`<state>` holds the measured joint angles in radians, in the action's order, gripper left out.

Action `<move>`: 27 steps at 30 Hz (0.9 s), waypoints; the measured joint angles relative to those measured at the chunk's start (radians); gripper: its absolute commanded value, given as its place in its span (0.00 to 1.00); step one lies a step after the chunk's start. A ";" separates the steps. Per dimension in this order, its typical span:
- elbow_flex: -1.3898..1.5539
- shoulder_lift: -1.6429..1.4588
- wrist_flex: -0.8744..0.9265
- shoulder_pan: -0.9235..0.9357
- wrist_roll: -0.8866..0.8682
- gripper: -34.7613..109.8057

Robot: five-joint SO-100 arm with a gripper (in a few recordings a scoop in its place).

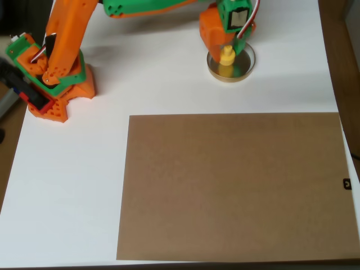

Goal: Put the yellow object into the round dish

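Overhead view, arm orange and green, base (56,84) bolted at upper left of white surface (67,185). Reaches right along top edge, ends over dish (245,66) near upper right. End effector (232,46) pointed down at dish, orange and green housing covering dish's upper left rim. Yellow piece (226,61) upright inside dish, knob on top, between the fingertips and touching or nearly touching them. Cannot tell whether fingers grip the piece or stand released; gap between them hidden by housing. Cannot tell either whether the piece rests on dish floor or hangs just above it. Dish: pale rim, dark inside, wider than the piece. Brown sheet (233,185) flat on surface, filling lower right, well apart from dish. Small black mark (347,184) at sheet's right edge. Dark wood (343,50) beyond surface at right.
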<state>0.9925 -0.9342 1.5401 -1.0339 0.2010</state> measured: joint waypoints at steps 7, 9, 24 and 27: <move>0.000 0.003 0.006 -0.002 0.000 0.42; -0.002 0.003 0.006 -0.002 -0.002 0.43; 0.173 -0.259 0.077 0.040 0.132 0.43; 0.313 -0.390 0.057 0.049 0.172 0.43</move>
<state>1.3054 -1.3238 1.5969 -0.9848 0.3728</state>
